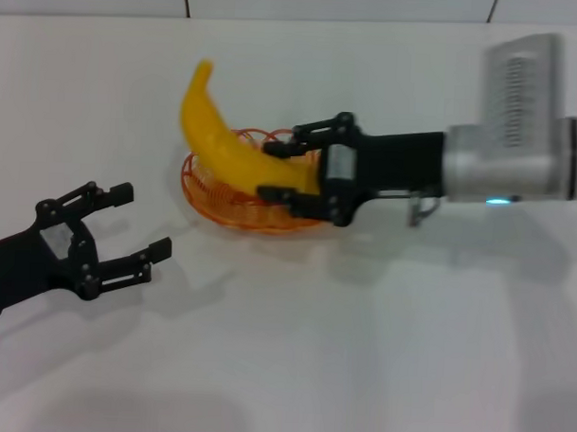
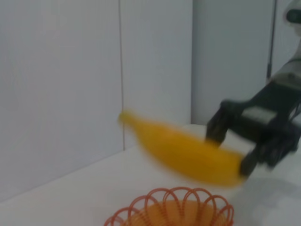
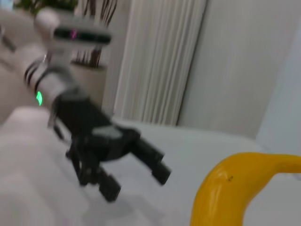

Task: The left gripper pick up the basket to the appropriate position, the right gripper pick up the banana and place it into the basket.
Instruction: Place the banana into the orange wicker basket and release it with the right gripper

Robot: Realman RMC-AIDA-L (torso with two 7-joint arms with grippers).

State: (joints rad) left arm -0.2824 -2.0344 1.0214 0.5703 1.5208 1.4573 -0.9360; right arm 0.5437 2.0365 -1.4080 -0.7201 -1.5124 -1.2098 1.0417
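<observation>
The orange wire basket (image 1: 242, 200) stands on the white table, left of centre; its rim also shows in the left wrist view (image 2: 171, 209). My right gripper (image 1: 288, 170) is shut on the yellow banana (image 1: 225, 138) at one end and holds it above the basket, its other end pointing up and away. The banana also shows in the left wrist view (image 2: 183, 153) and the right wrist view (image 3: 235, 188). My left gripper (image 1: 134, 228) is open and empty, to the left of the basket and apart from it; it also shows in the right wrist view (image 3: 138, 179).
The white table (image 1: 360, 351) stretches in front of and to the right of the basket. A wall runs along its far edge (image 1: 324, 7).
</observation>
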